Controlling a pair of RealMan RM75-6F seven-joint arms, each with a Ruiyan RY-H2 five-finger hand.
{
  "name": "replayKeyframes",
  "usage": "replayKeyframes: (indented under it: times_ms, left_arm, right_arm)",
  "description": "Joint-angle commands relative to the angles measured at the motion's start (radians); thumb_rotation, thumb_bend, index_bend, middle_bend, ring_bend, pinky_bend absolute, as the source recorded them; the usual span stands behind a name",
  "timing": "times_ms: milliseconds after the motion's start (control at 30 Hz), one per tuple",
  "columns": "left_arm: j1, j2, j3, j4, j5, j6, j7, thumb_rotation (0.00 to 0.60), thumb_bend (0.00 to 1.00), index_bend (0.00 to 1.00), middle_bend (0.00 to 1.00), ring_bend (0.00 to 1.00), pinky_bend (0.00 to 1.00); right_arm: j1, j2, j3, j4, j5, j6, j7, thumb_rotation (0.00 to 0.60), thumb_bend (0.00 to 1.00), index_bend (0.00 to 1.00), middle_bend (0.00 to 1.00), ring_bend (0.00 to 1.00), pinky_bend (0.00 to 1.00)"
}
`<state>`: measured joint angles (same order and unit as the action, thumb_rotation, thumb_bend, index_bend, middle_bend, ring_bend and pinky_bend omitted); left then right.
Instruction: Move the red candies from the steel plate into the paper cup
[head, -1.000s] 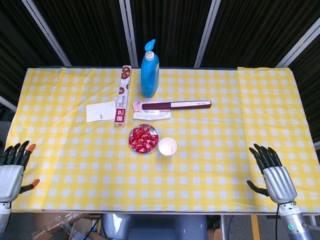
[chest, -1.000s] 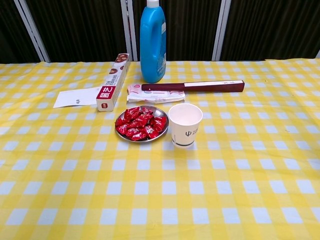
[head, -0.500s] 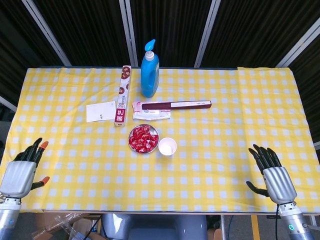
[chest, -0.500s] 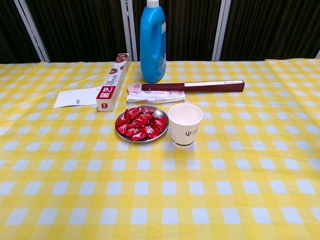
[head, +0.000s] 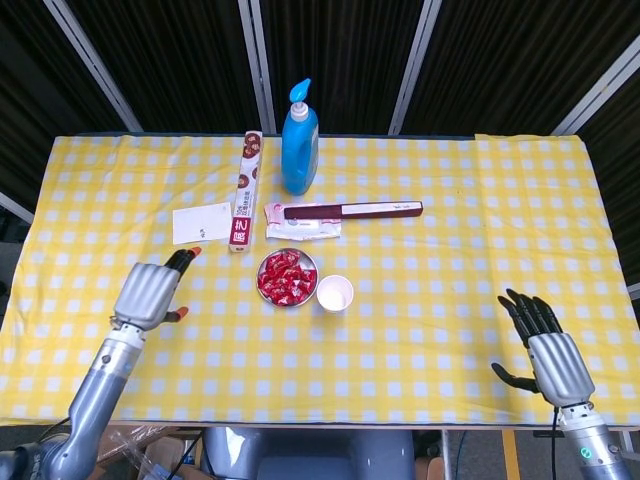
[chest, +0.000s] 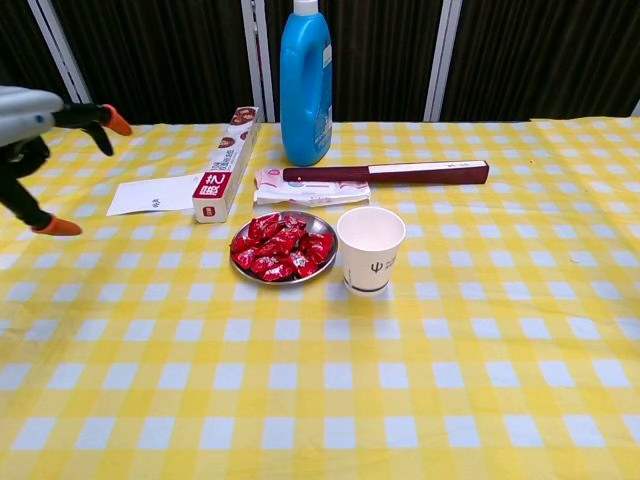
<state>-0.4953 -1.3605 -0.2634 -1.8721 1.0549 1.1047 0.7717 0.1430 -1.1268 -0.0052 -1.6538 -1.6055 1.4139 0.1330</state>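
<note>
From where I sit at the controls, I judge the task not really begun: every one of the red candies (head: 287, 277) that I can see lies heaped on the steel plate (head: 266, 263), and in the chest view the paper cup (chest: 371, 249) shows only a pale inside with no red in it, as far as that angle lets me look down. The cup stands upright just beside the plate on its right as I see it, so near that the rims look almost touching, though I cannot tell if they meet. My left hand (head: 151, 292) hovers over the yellow checked tablecloth (head: 450, 260), to the left of the plate and apart from it, fingers spread and pointing toward the candies, holding nothing; the chest view shows its orange-tipped fingers (chest: 115, 120) parted at the frame's edge. My right hand (head: 545, 345) is near the table's near right corner, well apart from plate and cup, fingers splayed and empty. Behind the plate lie a white packet (head: 303, 222) with a dark red flat box (head: 352, 209) resting on it, a long carton (head: 244, 190), a white card (head: 201, 222) and a blue pump bottle (head: 299, 140). All of the work is left, I think: reach the plate, pinch up the candies, and drop them in the cup without knocking it over, since it looks light.
</note>
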Motion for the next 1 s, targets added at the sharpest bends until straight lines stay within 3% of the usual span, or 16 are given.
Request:
replayKeyframes:
  times_ms: [33,167,467,1000]
  left_arm:
    - [-0.221,-0.129,-0.072,0.057,-0.291,-0.112,0.21,0.6,0.22,0.14,0.19,0.83,0.9]
    - [-0.336,-0.212,-0.069,0.139,-0.418,-0.12,0.297,0.6,0.3,0.14,0.18,0.83,0.9]
    - [-0.521,-0.371,-0.069,0.338,-0.583,-0.15,0.342,0.6,0.3,0.14,0.17,0.83,0.9]
    - [-0.619,-0.445,-0.014,0.48,-0.686,-0.143,0.332,0.6,0.3,0.18,0.2,0.83,0.9]
  right_arm:
    - [0.005,0.007,0.002,-0.002,0.009,-0.01,0.023,0.6,0.28,0.0,0.0,0.0,0.0]
    - [0.009,0.015,0.002,-0.007,0.013,-0.02,0.046,0.6,0.28,0.0,0.0,0.0,0.0]
    - [0.015,0.026,0.002,-0.015,0.016,-0.031,0.077,0.6,0.28,0.0,0.0,0.0,0.0]
    - [0.017,0.029,0.005,-0.019,0.016,-0.031,0.096,0.6,0.28,0.0,0.0,0.0,0.0]
